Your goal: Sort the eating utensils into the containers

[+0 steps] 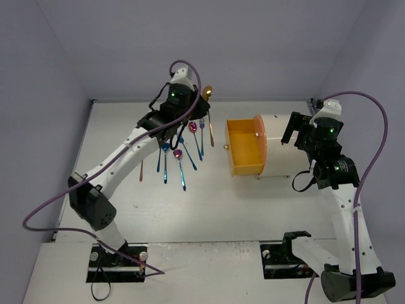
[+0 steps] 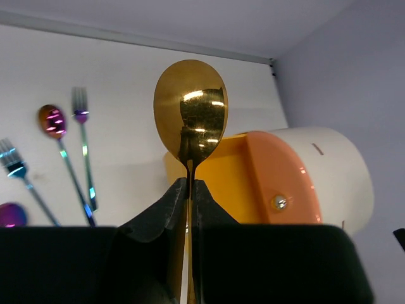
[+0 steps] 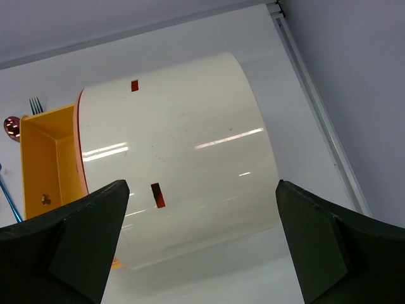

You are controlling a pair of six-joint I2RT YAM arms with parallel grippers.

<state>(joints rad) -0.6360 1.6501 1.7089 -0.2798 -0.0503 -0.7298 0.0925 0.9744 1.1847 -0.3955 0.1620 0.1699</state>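
My left gripper (image 1: 195,104) is shut on a gold spoon (image 1: 206,93) and holds it above the table, left of the open drawer. In the left wrist view the spoon's bowl (image 2: 190,117) stands upright above the closed jaws (image 2: 191,183). Several blue and magenta utensils (image 1: 182,152) lie on the table below this gripper. An orange drawer (image 1: 245,147) is pulled out of the white cylinder cabinet (image 1: 283,149) and looks empty. My right gripper (image 3: 201,190) is open and empty, above the cabinet (image 3: 183,152).
A thin copper utensil (image 1: 141,170) lies apart, left of the group. A magenta spoon (image 2: 52,120) and forks (image 2: 80,111) show in the left wrist view. The round orange front (image 2: 278,177) carries a small knob (image 2: 279,202). Walls enclose the table at the back and sides.
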